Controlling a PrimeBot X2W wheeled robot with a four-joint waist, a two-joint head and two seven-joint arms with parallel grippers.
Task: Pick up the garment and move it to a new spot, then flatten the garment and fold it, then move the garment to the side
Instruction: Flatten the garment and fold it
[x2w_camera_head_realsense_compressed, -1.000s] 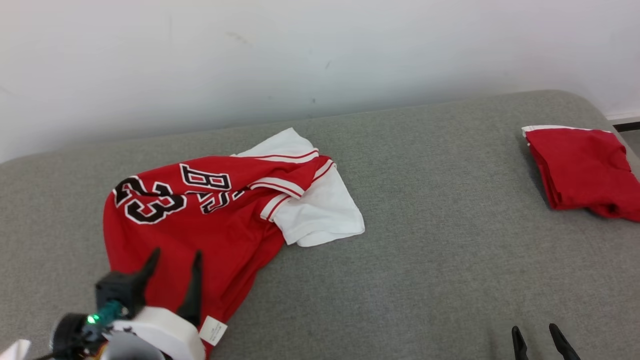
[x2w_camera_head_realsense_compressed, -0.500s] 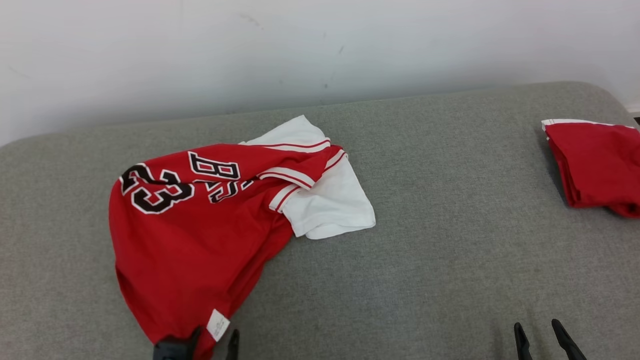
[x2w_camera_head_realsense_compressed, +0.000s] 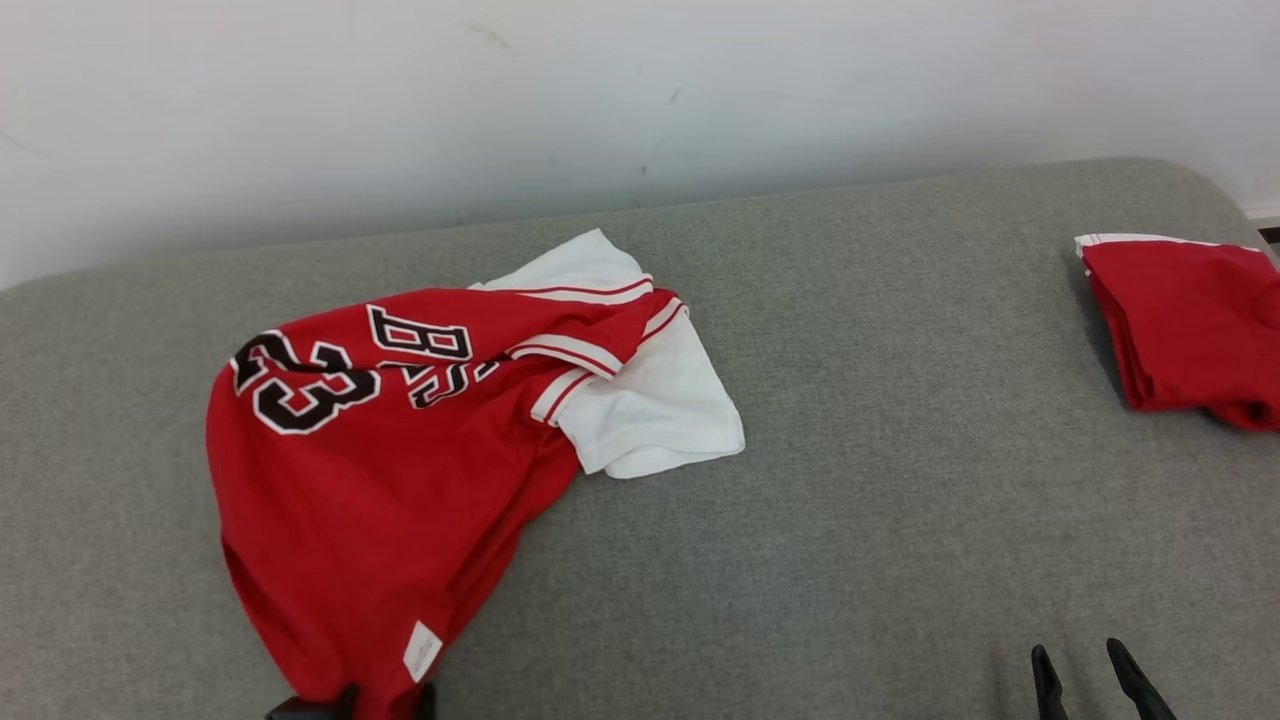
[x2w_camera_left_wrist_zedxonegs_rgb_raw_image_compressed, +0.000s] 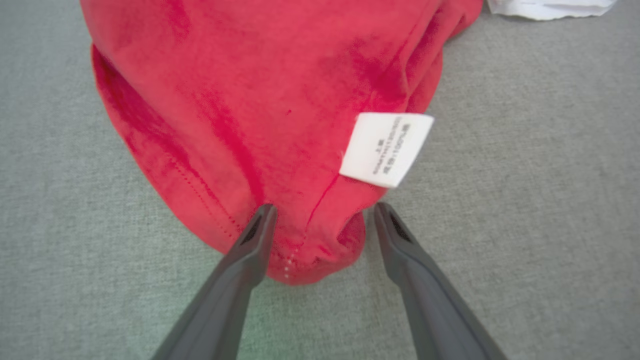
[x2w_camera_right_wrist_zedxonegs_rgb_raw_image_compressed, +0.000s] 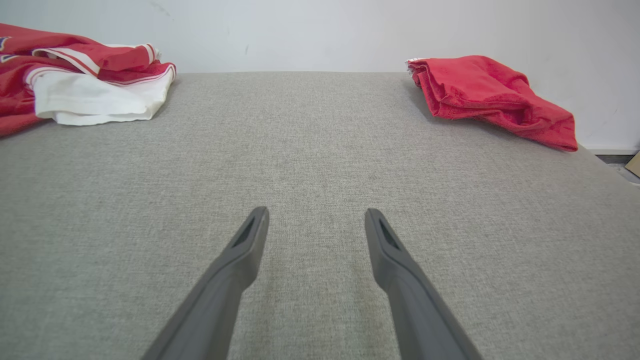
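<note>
The garment (x2w_camera_head_realsense_compressed: 370, 470) is a red jersey with black "23" lettering and white sleeves, lying crumpled on the left of the grey cushion (x2w_camera_head_realsense_compressed: 850, 500). Its near corner (x2w_camera_left_wrist_zedxonegs_rgb_raw_image_compressed: 310, 250), beside a white label (x2w_camera_left_wrist_zedxonegs_rgb_raw_image_compressed: 385, 149), lies between the open fingers of my left gripper (x2w_camera_left_wrist_zedxonegs_rgb_raw_image_compressed: 322, 215), whose tips show at the bottom edge of the head view (x2w_camera_head_realsense_compressed: 385, 695). The jersey's white sleeve (x2w_camera_right_wrist_zedxonegs_rgb_raw_image_compressed: 95, 100) shows at the upper left of the right wrist view. My right gripper (x2w_camera_right_wrist_zedxonegs_rgb_raw_image_compressed: 316, 215) is open over bare cushion at the lower right (x2w_camera_head_realsense_compressed: 1080, 665).
A second, folded red garment (x2w_camera_head_realsense_compressed: 1190, 335) lies at the cushion's far right edge, also seen as the red pile (x2w_camera_right_wrist_zedxonegs_rgb_raw_image_compressed: 490, 97) in the right wrist view. A white wall (x2w_camera_head_realsense_compressed: 600, 100) runs behind the cushion. Bare grey fabric spans the middle.
My left gripper has drawn back from over the jersey toward its near corner, dropping almost out of the head view. The head camera shifted slightly. The jersey stays in place.
</note>
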